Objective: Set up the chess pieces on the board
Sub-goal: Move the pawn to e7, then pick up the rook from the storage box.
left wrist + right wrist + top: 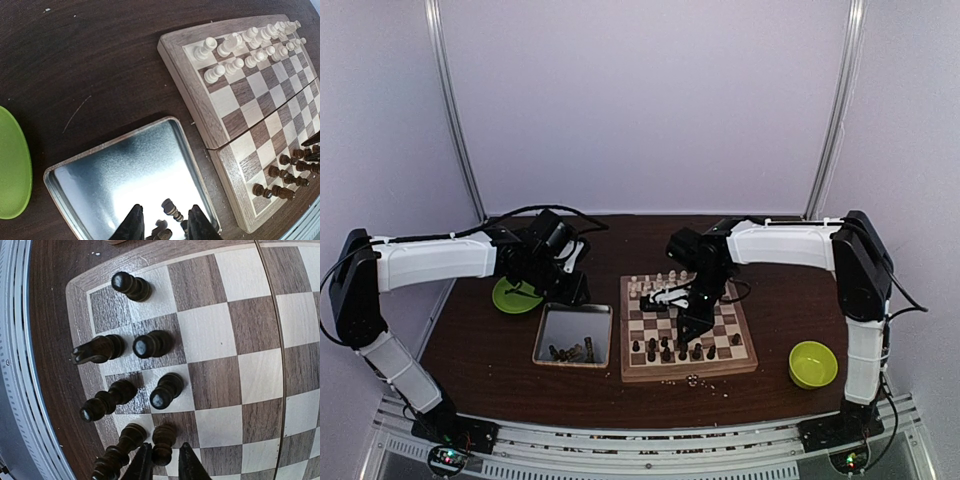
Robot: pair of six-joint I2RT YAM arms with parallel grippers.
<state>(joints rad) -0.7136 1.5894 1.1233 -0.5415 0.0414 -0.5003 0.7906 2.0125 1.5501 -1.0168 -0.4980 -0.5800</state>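
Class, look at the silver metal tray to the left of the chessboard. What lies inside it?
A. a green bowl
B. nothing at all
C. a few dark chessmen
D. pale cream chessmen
C: the left wrist view shows a few dark chessmen lying in the silver tray, while the pale chessmen all stand on the board.

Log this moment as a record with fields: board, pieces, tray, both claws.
board: wooden board on the table, beside the tray
cream chessmen: cream chessmen standing in two rows at the far side
dark chess pieces: dark chess pieces, several standing at the near side, more lying in the tray
tray: silver tray, left of the board
left claw: left claw open above the tray's loose pieces, holding nothing
right claw: right claw straddles a dark pawn on the board; grip unclear
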